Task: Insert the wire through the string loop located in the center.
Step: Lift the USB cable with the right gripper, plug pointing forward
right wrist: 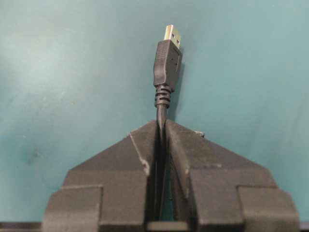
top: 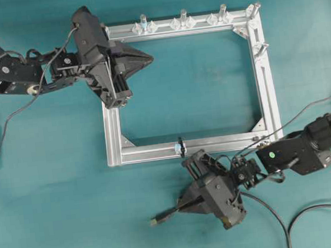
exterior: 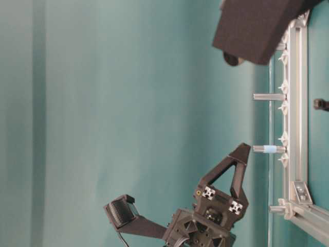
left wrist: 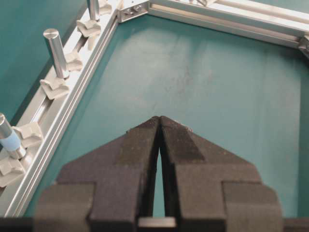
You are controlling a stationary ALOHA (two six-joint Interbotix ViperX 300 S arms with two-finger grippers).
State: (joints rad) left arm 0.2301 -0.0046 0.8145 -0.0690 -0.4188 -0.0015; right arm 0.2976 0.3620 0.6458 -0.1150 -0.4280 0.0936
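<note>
Across the teal desk point(top: 58, 230), the silver frame point(top: 264, 78) fills the overhead view's centre, our left hand point(top: 147, 58) pinched empty at its upper left. Lower centre, our right hand point(top: 179, 206) grips the wire point(right wrist: 167, 63) behind its plug. Below the string loop point(top: 181, 146) on the bottom bar, nothing is threaded; aligning and insertion remain.
</note>
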